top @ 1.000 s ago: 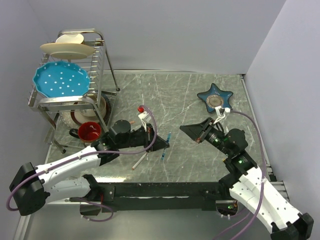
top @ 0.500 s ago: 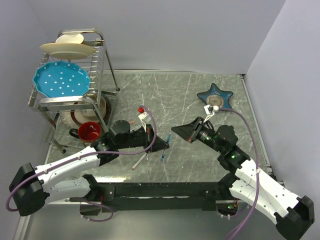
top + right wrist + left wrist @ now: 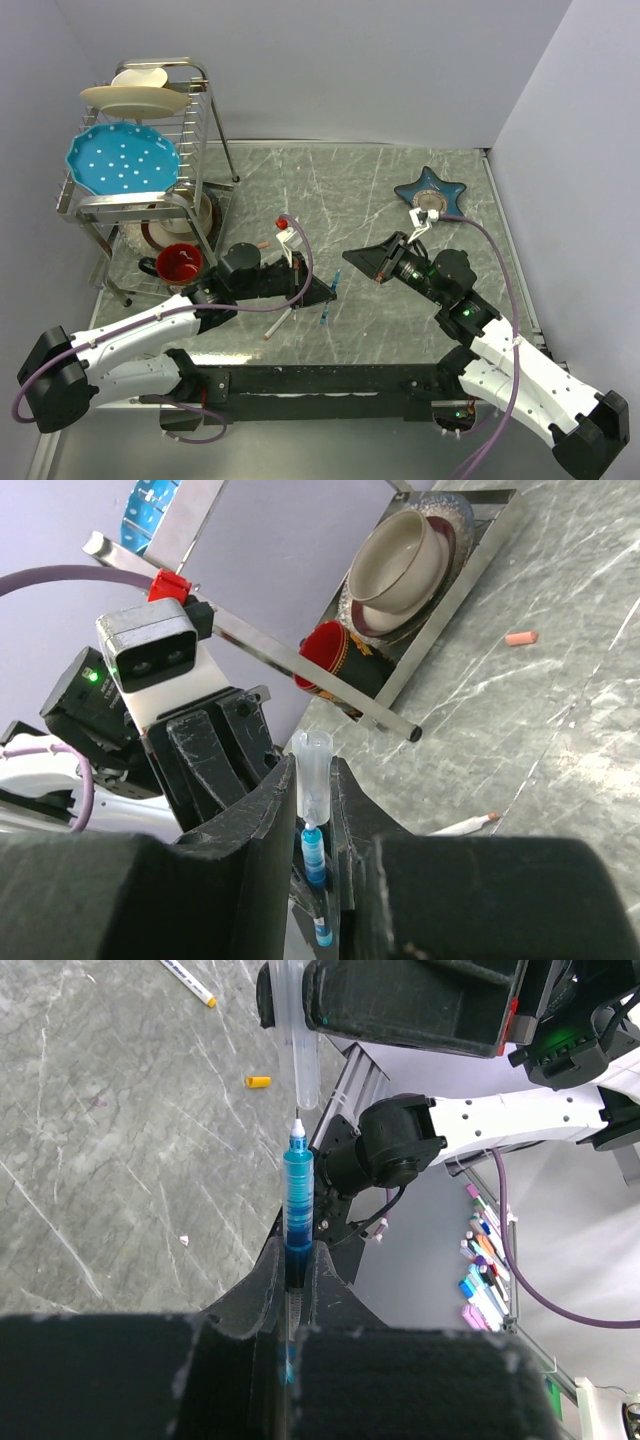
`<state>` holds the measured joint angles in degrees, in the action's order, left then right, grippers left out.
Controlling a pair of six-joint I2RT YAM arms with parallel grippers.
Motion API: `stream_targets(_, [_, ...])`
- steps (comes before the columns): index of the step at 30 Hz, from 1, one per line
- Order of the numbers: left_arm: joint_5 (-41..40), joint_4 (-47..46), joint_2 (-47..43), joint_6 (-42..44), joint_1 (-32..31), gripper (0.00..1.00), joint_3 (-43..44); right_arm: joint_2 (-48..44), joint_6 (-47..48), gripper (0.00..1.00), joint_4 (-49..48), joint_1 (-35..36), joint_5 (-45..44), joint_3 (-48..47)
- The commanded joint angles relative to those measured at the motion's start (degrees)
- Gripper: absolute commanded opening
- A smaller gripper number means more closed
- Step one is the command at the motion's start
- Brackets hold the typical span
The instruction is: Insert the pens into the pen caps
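Above the middle of the table (image 3: 330, 190), the left gripper (image 3: 297, 1260) clamps the blue pen (image 3: 298, 1185), its tip just short of the clear cap (image 3: 312, 765) pinched in the right gripper (image 3: 313, 785) and looking slightly off-axis, so pushing on could jam the rim and skew either grip.

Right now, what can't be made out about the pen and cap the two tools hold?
- Top view: the clear cap in the right tool is too small, covered by the tool itself.
- Left wrist: the blue pen has its rear barrel buried in the left tool.
- Both wrist views: whether pen tip touches cap mouth, too fine.
- Right wrist: the blue pen is mostly behind that tool.
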<state>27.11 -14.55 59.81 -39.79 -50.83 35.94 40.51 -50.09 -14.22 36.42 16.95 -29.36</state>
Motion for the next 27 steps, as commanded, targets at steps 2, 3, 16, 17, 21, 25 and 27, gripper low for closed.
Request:
stream_targets(2, [0.13, -1.98, -0.75, 1.21, -0.32, 0.01, 0.71, -0.08, -0.01, 0.0, -3.71, 1.28, -0.87, -1.4])
stream_targets(3, [0.13, -2.06, -0.66, 1.29, -0.41, 0.01, 0.79, 0.0, -0.01, 0.0, -3.71, 1.37, -1.04, -1.14])
stream_targets(16, [-0.92, -2.42, -1.19, 1.47, -0.41, 0.01, 1.41, -2.28, 2.09, 0.0, -0.82, 4.0, -4.46, 2.12])
stream_targets(17, [-1.01, -2.5, -1.28, 1.56, -0.41, 0.01, 1.41, -2.45, 2.18, 0.0, -0.55, 4.01, -4.56, 2.21])
stream_targets(21, [-1.45, -2.68, -1.1, 1.3, -0.32, 0.01, 1.67, -3.16, 1.84, 0.0, -0.28, 4.35, -4.47, 2.64])
stream_targets(25, [-2.85, -3.03, -1.1, 0.68, -0.32, 0.01, 2.02, -2.9, 0.6, 0.0, -2.21, 6.37, -4.82, 4.92])
stream_targets(27, [-4.52, -3.21, -1.01, 0.42, -0.32, 0.01, 2.37, -2.2, 0.69, 0.0, -2.22, 8.13, -6.39, 5.63])
